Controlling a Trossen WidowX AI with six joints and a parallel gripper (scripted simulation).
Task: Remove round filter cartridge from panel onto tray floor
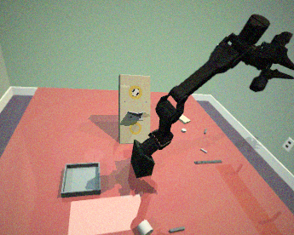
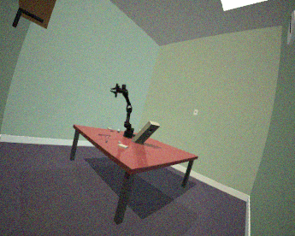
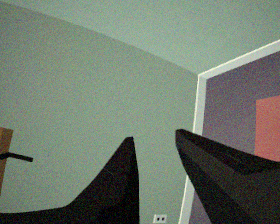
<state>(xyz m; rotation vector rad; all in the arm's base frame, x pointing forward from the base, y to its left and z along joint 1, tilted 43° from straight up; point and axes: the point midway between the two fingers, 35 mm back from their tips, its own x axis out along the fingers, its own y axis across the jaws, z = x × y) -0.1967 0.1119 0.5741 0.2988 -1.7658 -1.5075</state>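
Filter cartridge (image 1: 135, 92) in panel (image 1: 127, 106), end effector (image 1: 284, 71) aloft, empty

Bare test room: green walls (image 2: 75, 64), red table (image 2: 139, 156)

Tray (image 1: 80, 178) left of arm base (image 1: 142, 161); panel (image 1: 134, 108) behind.

- Table top (image 1: 54, 128): salmon red
- Service panel (image 1: 134, 108): beige, with yellow rings
- Filter cartridge (image 1: 135, 92): pale face, two dark slots
- Tray (image 1: 81, 179): grey-blue
- Arm (image 1: 190, 85) and gripper (image 1: 284, 70): black
- Walls: pale green
- Floor: purple
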